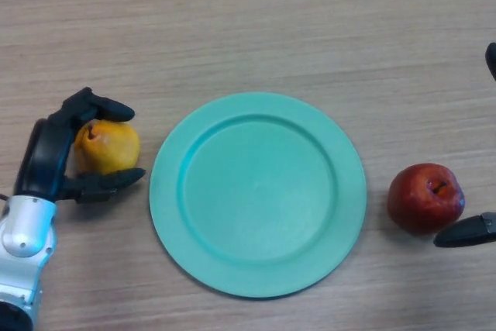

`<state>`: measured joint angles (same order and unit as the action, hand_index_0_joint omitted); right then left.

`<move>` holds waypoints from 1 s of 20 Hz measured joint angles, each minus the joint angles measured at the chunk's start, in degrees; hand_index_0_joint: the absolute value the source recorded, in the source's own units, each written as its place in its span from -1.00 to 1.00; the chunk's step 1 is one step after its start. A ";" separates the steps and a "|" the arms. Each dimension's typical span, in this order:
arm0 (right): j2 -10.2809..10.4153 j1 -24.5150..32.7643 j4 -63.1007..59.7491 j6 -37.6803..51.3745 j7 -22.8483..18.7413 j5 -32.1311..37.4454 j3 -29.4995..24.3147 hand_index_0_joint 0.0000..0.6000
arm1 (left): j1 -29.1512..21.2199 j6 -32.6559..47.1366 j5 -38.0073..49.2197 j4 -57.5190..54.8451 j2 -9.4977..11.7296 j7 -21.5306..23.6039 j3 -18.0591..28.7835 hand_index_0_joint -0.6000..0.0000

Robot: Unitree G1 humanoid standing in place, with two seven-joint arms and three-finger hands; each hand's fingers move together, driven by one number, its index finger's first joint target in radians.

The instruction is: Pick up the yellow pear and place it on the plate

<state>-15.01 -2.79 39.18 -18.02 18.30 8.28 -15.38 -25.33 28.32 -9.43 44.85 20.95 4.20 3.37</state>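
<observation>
The yellow pear [108, 147] lies on the wooden table just left of the teal plate [194, 215]. My left hand [46, 154] wraps it from the left, fingers curled over its far side and the thumb along its near side. The plate sits in the middle of the table with nothing on it. At the right edge of the view only parts of my right hand [467, 232] show: one straight finger just below a red apple and another tip higher up, well apart from it.
A red apple [425, 197] rests on the table to the right of the plate, close to the right hand's lower finger. Bare wood runs behind the plate.
</observation>
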 measured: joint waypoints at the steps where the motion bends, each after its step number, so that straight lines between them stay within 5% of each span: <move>1: -0.01 0.13 0.23 0.00 0.01 0.01 0.07 -1.00 | 1.54 -1.78 0.15 -4.21 0.12 -0.02 0.04 -1.00; 5: -0.01 0.43 0.49 -0.88 0.02 0.01 0.12 -1.00 | 6.23 -10.13 0.31 -20.99 -0.80 -1.00 0.17 -1.00; 12: 0.00 0.51 0.45 -0.94 0.14 -0.10 0.23 -1.00 | 10.43 -26.42 5.43 -42.86 -8.67 -13.87 -5.43 -1.00; 20: -0.01 0.51 0.46 -0.95 0.14 0.04 -0.35 -1.00 | 9.95 -31.60 7.29 -41.38 -10.71 -16.85 -9.48 -1.00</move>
<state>-15.02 -2.28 39.64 -18.97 18.44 8.32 -15.73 -15.38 -3.29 -2.14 3.47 10.24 -12.65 -6.11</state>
